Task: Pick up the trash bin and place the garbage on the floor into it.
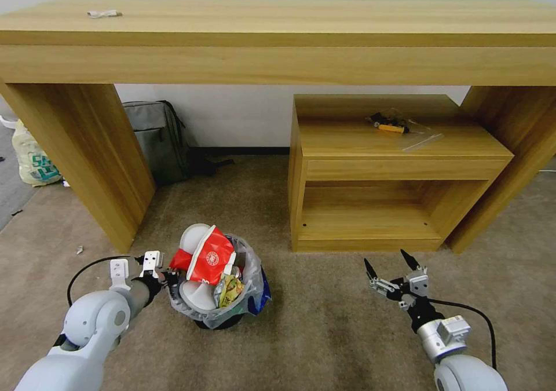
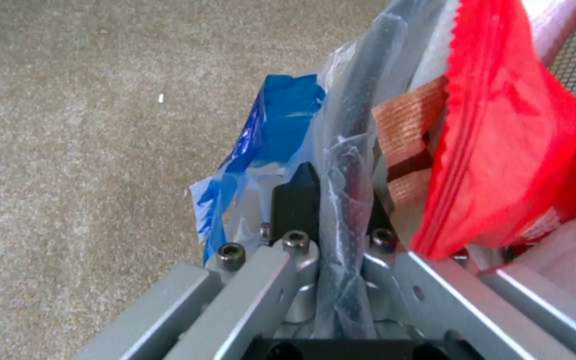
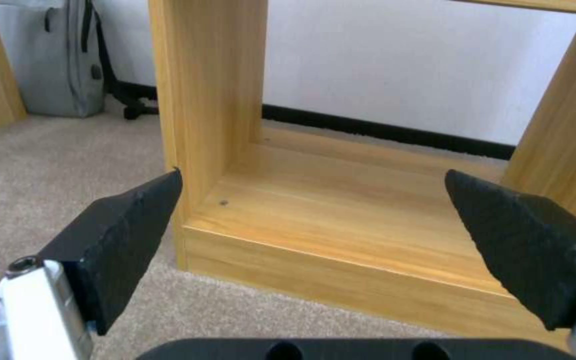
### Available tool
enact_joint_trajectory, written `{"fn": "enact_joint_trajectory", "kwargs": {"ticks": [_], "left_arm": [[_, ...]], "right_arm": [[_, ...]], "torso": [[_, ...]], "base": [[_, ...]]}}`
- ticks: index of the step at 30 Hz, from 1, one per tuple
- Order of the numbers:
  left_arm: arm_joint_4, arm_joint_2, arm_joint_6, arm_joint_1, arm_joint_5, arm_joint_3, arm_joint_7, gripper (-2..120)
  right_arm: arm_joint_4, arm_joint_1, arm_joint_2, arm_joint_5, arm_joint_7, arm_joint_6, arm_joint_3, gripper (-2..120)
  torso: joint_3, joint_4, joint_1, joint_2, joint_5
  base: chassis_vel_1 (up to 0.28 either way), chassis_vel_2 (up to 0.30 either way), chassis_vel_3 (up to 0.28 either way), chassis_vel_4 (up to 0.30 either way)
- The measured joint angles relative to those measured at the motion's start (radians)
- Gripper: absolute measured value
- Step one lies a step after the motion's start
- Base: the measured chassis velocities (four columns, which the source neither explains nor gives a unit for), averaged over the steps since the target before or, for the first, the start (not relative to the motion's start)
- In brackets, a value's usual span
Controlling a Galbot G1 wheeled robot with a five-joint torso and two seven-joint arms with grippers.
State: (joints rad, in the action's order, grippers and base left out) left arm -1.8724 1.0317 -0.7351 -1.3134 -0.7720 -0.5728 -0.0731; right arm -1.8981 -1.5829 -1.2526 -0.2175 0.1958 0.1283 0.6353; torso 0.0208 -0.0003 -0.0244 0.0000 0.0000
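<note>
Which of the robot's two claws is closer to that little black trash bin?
The left. The left gripper is shut on the rim of the trash bin, clamping its plastic liner. The right gripper hangs open over bare carpet, well off to the bin's right.

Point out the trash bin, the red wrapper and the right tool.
trash bin (image 1: 223, 321): head view, black base under the bag.
red wrapper (image 1: 209, 258): head view, its printed face.
right tool (image 1: 390, 267): head view, midway between its open fingertips.
</note>
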Motion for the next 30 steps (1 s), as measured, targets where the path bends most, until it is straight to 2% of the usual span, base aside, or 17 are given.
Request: {"fn": "enact_joint_trajectory", "kwargs": {"ticks": [4,6,7,9,11,12,15,16,18,19,23,25,27,30], "left_arm": [[-0.001,0.001,0.0,-0.001,0.007,0.0,-0.003,3],[-0.003,0.001,0.0,-0.001,0.009,0.001,-0.003,13],[-0.003,0.001,0.0,-0.001,0.009,0.001,-0.003,13],[-0.003,0.003,0.0,-0.001,0.013,0.002,-0.004,21],[-0.003,0.004,0.0,-0.001,0.015,0.003,-0.004,32],[-0.003,0.004,0.0,-0.001,0.015,0.003,-0.004,32],[-0.004,0.005,0.0,0.0,0.015,0.002,-0.004,46],[-0.004,0.005,0.0,0.0,0.015,0.002,-0.004,46],[-0.004,0.005,0.0,0.0,0.015,0.001,-0.004,56],[-0.004,0.005,0.0,0.0,0.015,0.001,-0.004,56],[-0.004,0.006,0.0,-0.005,0.015,-0.006,-0.004,76],[-0.004,0.006,0.0,-0.007,0.015,-0.008,-0.003,79],[-0.008,0.006,0.0,-0.013,0.014,-0.016,0.003,91],[-0.014,0.005,0.0,-0.017,0.012,-0.021,0.008,97]], "right_arm": [[0.0,-0.001,-0.002,0.0,0.0,0.0,-0.002,100],[0.0,-0.001,-0.002,-0.001,-0.001,0.0,-0.003,100],[0.0,-0.001,-0.002,-0.001,-0.001,0.0,-0.003,100],[0.0,0.0,-0.002,-0.002,-0.001,0.0,-0.003,100],[0.0,0.0,-0.001,-0.003,-0.001,0.0,-0.003,100],[0.0,0.0,-0.001,-0.003,-0.001,0.0,-0.003,100],[0.0,0.001,-0.001,-0.004,-0.002,0.0,-0.003,100],[0.0,0.001,-0.001,-0.004,-0.002,0.0,-0.003,100],[0.001,0.001,-0.001,-0.005,-0.002,0.0,-0.003,100],[0.001,0.001,-0.001,-0.005,-0.002,0.0,-0.003,100],[0.002,0.004,-0.002,-0.006,-0.003,0.0,-0.005,100],[0.002,0.004,-0.002,-0.006,-0.003,0.0,-0.005,100],[0.002,0.005,-0.003,-0.006,-0.004,-0.001,-0.007,100],[0.003,0.006,-0.004,-0.007,-0.005,-0.002,-0.009,100]], "torso": [[0.0,0.0,0.0,0.0,-0.0001],[0.0,0.0,0.0,0.0,-0.0001],[0.0,0.0,0.0,0.0,-0.0001],[0.0,0.0,0.0,0.0,0.0],[0.0,0.0,0.0,0.0,-0.0001],[0.0,0.0,0.0,0.0,-0.0001],[0.0,0.0,0.0,0.0,0.0],[0.0,0.0,0.0,0.0,0.0],[0.0,0.0,0.0,0.0,0.0],[0.0,0.0,0.0,0.0,0.0],[0.0,0.0,0.0,0.0,0.0],[0.0,0.0,0.0,0.0,0.0],[0.0,0.0,0.0,0.0,0.0],[0.0,0.0,0.0,0.0,0.0]], "base": [[0.0,0.0,0.0,0.0],[0.0,0.0,0.0,0.0],[0.0,0.0,0.0,0.0],[0.0,0.0,0.0,0.0],[0.0,0.0,0.0,0.0],[0.0,0.0,0.0,0.0],[0.0,0.0,0.0,0.0],[0.0,0.0,0.0,0.0],[0.0,0.0,0.0,0.0],[0.0,0.0,0.0,0.0],[0.0,0.0,0.0,0.0],[0.0,0.0,0.0,0.0],[0.0,0.0,0.0,0.0],[0.0,0.0,0.0,0.0]]}}
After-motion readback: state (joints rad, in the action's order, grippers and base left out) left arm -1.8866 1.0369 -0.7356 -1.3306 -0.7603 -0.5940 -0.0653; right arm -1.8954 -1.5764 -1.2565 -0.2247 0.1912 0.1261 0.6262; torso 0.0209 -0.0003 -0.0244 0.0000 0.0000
